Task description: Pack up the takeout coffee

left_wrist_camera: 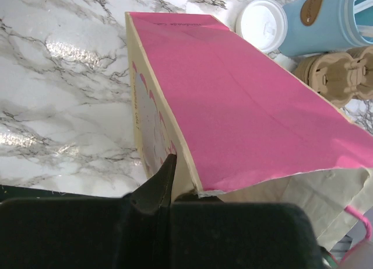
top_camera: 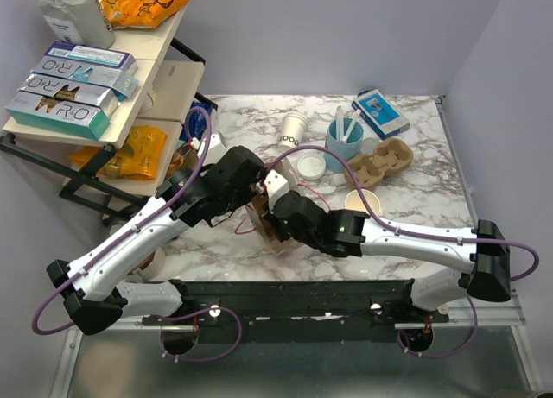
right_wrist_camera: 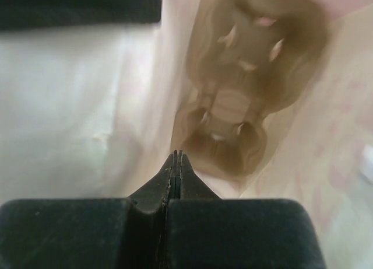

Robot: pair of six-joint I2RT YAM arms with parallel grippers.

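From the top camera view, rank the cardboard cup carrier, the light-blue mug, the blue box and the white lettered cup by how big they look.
1. cardboard cup carrier
2. blue box and light-blue mug: too alike to rank
3. white lettered cup

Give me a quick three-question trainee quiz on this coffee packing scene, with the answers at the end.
1. True or false: the takeout coffee is already inside the pink paper bag.
2. What does the left gripper pinch? A) the bag's rim B) a spoon C) nothing
3. Fill in: inside the bag, the right gripper has its jaws ____.

Key: 1 false, it stands out on the table; 2 A; 3 shut.
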